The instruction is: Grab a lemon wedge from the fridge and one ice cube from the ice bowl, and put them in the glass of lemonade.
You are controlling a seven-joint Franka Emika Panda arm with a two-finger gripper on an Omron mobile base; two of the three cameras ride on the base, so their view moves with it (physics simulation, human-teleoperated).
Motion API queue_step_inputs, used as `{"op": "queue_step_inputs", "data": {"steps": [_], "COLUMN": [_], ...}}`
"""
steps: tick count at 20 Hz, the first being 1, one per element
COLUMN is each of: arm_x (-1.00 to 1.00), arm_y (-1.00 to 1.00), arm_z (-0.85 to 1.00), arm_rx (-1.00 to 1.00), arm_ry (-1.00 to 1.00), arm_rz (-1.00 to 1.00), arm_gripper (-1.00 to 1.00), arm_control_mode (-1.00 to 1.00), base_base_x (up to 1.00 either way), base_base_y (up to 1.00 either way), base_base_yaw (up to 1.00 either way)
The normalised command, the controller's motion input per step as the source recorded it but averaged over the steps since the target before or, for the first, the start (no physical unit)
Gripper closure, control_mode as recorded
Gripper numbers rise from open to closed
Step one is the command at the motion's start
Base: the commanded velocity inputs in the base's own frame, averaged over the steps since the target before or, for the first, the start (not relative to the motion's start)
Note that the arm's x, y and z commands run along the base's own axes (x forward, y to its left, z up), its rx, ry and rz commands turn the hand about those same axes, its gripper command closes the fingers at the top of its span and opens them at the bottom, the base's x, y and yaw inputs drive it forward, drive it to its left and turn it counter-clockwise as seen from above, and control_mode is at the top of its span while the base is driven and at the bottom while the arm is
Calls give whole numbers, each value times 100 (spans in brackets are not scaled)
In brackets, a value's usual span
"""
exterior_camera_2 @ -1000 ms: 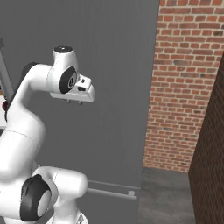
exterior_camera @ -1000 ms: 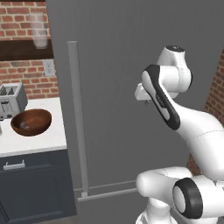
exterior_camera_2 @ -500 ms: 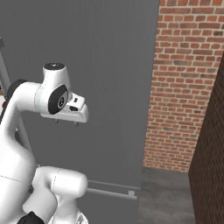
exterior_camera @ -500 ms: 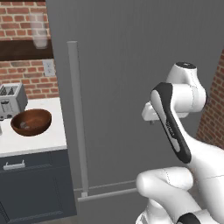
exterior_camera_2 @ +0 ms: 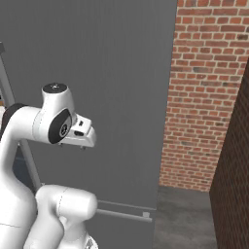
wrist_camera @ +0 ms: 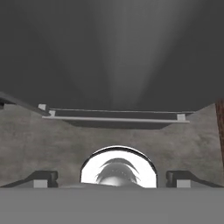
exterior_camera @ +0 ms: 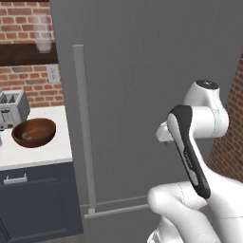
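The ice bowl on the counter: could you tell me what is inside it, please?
The ice bowl shows a small pale patch on its floor, too blurred to name. Its near wall hides the rest.

To my left, a white-topped counter over a dark grey drawer cabinet. A silver two-slot toaster stands at its back by the red brick wall, which carries a white outlet. A tall frosted tumbler sits on a dark wooden shelf. More red brick and grey floor to my right.
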Motion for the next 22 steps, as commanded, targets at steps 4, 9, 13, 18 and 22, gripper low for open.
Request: {"op": "queue_step_inputs", "data": {"steps": [4, 9, 13, 18, 22], "arm_x": [-12, 0, 0, 0, 0], "arm_y": [0, 0, 0, 0, 0], "arm_z": [-8, 0, 0, 0, 0], "arm_rx": [0, 0, 0, 0, 0], "arm_ry": [1, 0, 0, 0, 0], "arm_rz": [0, 0, 0, 0, 0], "arm_gripper": [-100, -100, -100, -100, -100], "arm_control_mode": [100, 100, 100, 100, 100], "base_base_x": [-53, -86, -44, 6, 29], "base_base_y": [0, 15, 84, 100, 100], "base_base_yaw": [0, 0, 0, -1, -9]}}
